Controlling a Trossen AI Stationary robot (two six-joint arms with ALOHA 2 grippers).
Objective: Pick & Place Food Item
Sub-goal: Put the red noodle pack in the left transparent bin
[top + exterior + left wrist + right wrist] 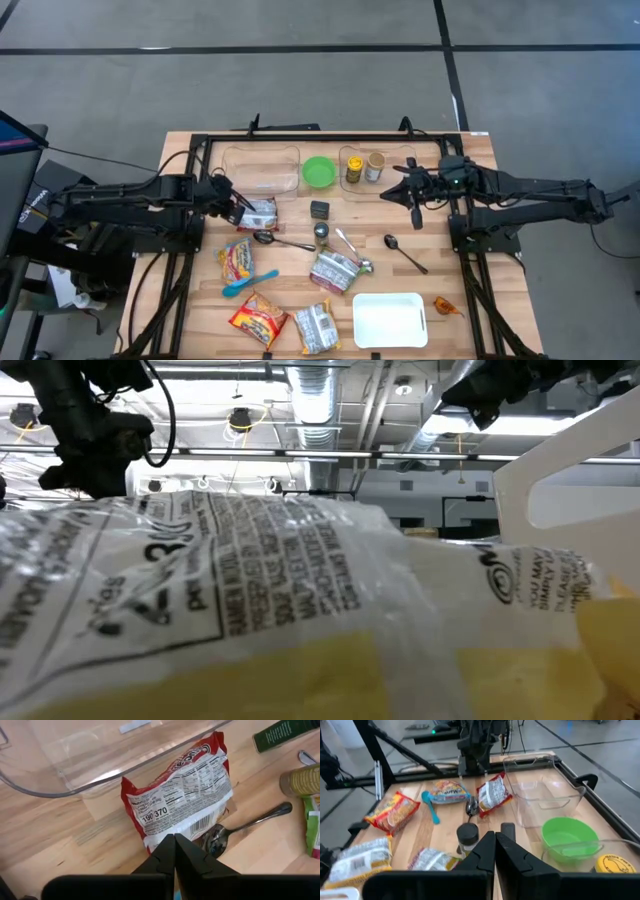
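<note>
High view, from left to right: the left gripper [243, 209], its fingers pressed together and holding nothing, hovers just beside a red ramen packet [262, 213] lying on the wooden table [470, 320] below the clear container [262, 168]. Farther right, the right gripper [413, 210], likewise closed and empty, hangs above a metal spoon [404, 252].

On the red-and-white noodle packet [177, 795] under my left wrist camera I read "190" and "370" in bold on its nutrition panel; the smaller print there is too fine. In the low view, a clear wrapper [250, 590] close to the lens shows "PRESERVED BY" among other lines, and it also reads "YOU MAY" and "SIMPLY".
</note>
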